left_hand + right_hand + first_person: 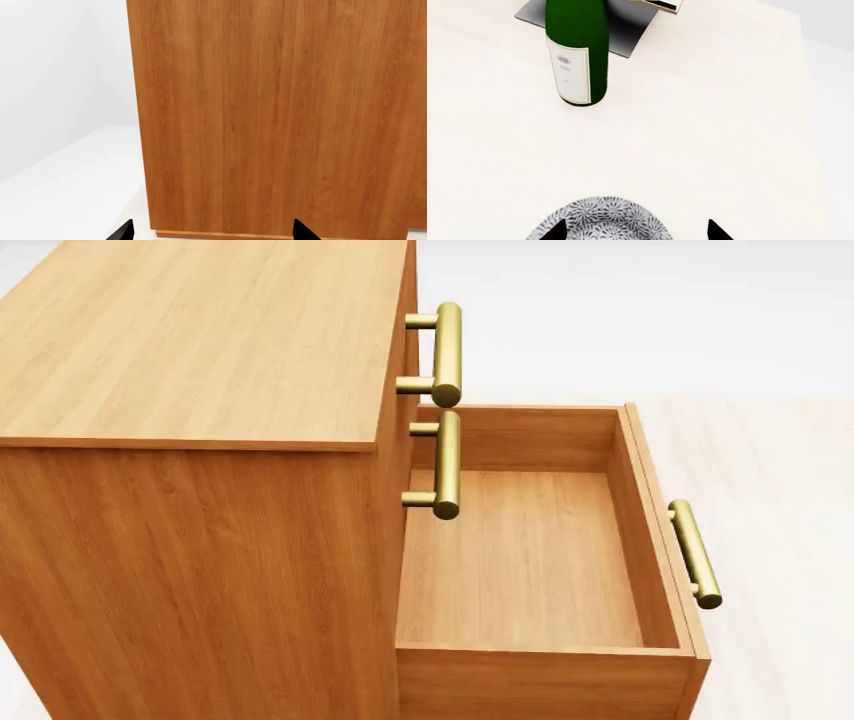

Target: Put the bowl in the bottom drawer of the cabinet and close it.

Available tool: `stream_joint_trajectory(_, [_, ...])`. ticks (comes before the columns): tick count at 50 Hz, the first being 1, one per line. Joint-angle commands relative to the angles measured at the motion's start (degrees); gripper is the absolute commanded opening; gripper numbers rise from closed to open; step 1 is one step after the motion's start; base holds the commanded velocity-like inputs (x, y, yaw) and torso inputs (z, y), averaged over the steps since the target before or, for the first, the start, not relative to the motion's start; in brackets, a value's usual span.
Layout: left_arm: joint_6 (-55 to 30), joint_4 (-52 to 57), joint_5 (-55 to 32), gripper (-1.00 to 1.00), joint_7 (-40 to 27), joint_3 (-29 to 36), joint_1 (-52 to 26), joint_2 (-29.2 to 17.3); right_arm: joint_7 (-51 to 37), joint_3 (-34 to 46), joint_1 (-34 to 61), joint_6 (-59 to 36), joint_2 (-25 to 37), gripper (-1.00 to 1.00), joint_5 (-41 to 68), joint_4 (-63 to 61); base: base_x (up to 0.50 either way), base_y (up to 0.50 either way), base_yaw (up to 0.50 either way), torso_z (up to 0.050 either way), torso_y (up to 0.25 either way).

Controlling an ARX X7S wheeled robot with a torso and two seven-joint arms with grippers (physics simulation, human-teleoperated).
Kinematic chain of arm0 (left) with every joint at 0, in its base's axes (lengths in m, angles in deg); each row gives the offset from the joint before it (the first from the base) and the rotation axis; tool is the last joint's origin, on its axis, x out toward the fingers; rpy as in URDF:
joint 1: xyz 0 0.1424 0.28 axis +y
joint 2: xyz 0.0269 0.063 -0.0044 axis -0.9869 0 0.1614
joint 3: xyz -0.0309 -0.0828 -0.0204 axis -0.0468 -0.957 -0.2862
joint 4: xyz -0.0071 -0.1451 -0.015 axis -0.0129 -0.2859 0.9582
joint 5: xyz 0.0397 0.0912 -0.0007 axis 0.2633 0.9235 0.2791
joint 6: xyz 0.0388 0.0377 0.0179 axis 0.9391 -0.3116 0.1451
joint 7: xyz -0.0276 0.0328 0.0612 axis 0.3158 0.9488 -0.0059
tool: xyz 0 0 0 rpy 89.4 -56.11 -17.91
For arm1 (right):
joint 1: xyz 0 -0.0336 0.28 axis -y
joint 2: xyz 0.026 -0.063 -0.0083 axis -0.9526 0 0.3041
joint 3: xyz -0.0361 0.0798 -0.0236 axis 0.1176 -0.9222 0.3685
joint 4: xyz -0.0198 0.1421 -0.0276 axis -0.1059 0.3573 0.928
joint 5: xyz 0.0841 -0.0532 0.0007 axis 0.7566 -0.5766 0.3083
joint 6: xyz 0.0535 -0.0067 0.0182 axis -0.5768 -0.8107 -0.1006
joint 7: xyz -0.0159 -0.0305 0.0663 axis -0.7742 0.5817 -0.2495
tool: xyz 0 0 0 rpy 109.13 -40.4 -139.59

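The cabinet [200, 350] is orange-brown wood with brass bar handles. Its bottom drawer [534, 560] stands pulled far out, and its inside is bare. The drawer's handle [695, 552] faces right. In the right wrist view the patterned bowl [607, 217] sits on a pale surface. My right gripper [634, 231] is open just over it, one fingertip in front of the bowl and the other off to its side. My left gripper [213, 232] is open and faces the cabinet's plain side [267, 115] with nothing between its fingers. Neither gripper shows in the head view.
A green wine bottle [576, 50] stands beyond the bowl, in front of a dark grey mat [627, 35]. The two upper drawers are shut, and their handles [447, 352] [447, 465] jut over the open drawer. White floor [67, 190] runs along the cabinet's side.
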Motion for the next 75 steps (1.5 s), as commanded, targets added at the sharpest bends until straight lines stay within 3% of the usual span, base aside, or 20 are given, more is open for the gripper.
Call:
stream_joint_trajectory(1, [0.0,0.0,0.0,1.00,-0.2,0.2,0.0,-0.2,-1.9,-2.0,0.4,0.0,0.0,1.00,-0.4,2.5,0.00,0.00,0.00,0.000,0.000])
stream_joint_trajectory(48, [0.1,0.0,-0.2,1.00,-0.9,0.8,-0.2,-0.7,-1.4,-4.9,2.7,7.9,1.8,1.00,-1.0,23.5,0.00,0.00,0.00,0.000,0.000])
stream_joint_trajectory(61, [0.0,0.1,-0.3,1.00,-1.2,0.9,-0.3,-0.9,0.5,-5.0,2.4,8.3,1.5,1.00,-0.1,22.7,0.00,0.00,0.00,-0.001,0.000])
stream_joint_trajectory(62, [0.0,0.1,-0.3,1.00,-1.2,0.9,-0.3,-0.9,1.1,-3.8,1.3,8.8,1.2,-1.00,-0.6,20.2,0.00,0.00,0.00,0.000,0.000])
stream_joint_trajectory(65, [0.0,0.1,-0.2,1.00,-1.2,1.0,-0.3,-0.9,4.2,-1.0,-1.7,10.7,0.0,-1.00,-0.5,12.4,0.00,0.00,0.00,0.000,0.000])
stream_joint_trajectory(75, [-0.2,0.3,-0.3,1.00,-1.4,1.1,-0.2,-1.1,8.5,0.8,-4.2,11.2,-0.9,-1.00,1.3,3.0,0.00,0.00,0.00,0.000,0.000])
